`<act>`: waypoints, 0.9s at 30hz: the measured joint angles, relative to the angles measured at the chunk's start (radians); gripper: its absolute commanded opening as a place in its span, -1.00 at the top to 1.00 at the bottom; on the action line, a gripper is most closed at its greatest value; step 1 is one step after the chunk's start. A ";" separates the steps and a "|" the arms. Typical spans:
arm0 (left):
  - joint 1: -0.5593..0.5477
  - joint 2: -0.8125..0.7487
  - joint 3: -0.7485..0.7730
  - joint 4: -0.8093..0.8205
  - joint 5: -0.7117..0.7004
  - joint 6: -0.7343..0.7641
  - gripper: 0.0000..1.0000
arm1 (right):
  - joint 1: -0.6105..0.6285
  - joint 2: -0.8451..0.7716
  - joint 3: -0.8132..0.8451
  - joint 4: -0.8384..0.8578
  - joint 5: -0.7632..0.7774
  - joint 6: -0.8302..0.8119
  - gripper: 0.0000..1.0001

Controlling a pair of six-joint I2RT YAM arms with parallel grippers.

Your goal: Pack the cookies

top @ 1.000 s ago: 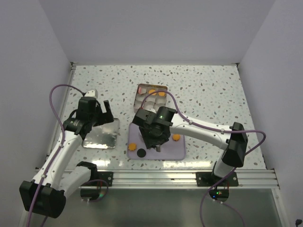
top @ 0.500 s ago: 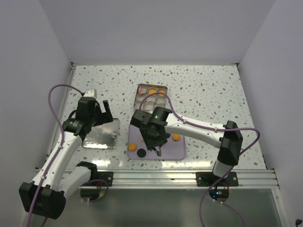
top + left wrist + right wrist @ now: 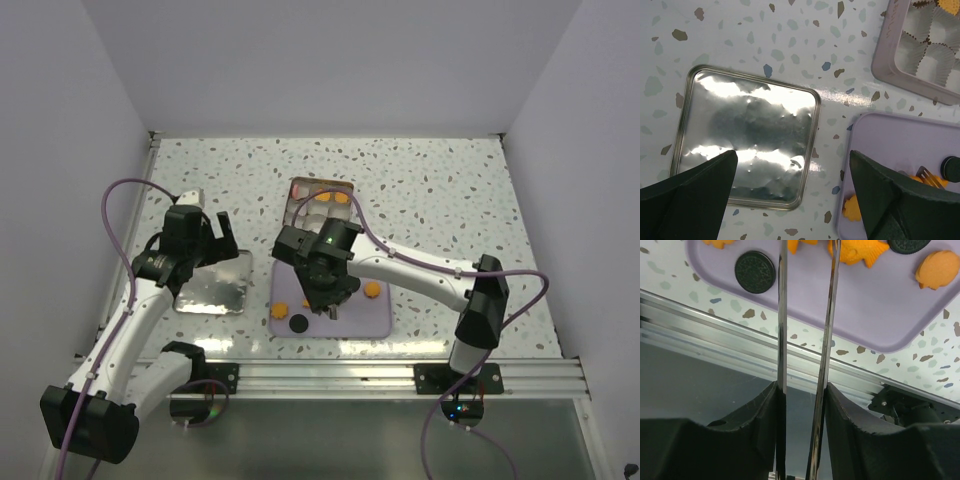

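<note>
On lavender tray [image 3: 880,315], tongs [image 3: 781,315] in my right gripper [image 3: 801,390] straddle orange cookie [image 3: 793,244], arms narrowly apart; can't tell if pinching. Cookie light, brittle: I'd nip edges gently.

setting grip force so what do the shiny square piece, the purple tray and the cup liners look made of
Shiny square piece: likely thin metal, mirror-bright, rippled reflections, raised rim. Purple tray: probably plastic or silicone, matte and smooth, rounded lip. Cup liners: seemingly white paper, finely pleated walls.
</note>
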 measured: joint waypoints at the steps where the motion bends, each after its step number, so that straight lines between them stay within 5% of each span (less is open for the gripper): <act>1: 0.000 0.000 0.000 0.000 0.000 0.000 -1.00 | 0.000 0.006 0.027 -0.009 0.002 0.000 0.35; 11: 0.000 0.000 0.000 0.000 0.000 0.000 -1.00 | -0.050 0.119 0.352 -0.018 0.086 -0.032 0.35; 21: 0.000 0.000 0.000 0.000 0.001 0.000 -1.00 | -0.328 0.298 0.744 -0.018 0.101 -0.113 0.36; 27: 0.000 0.002 0.000 0.000 0.000 0.000 -1.00 | -0.356 0.354 0.770 -0.011 0.060 -0.131 0.37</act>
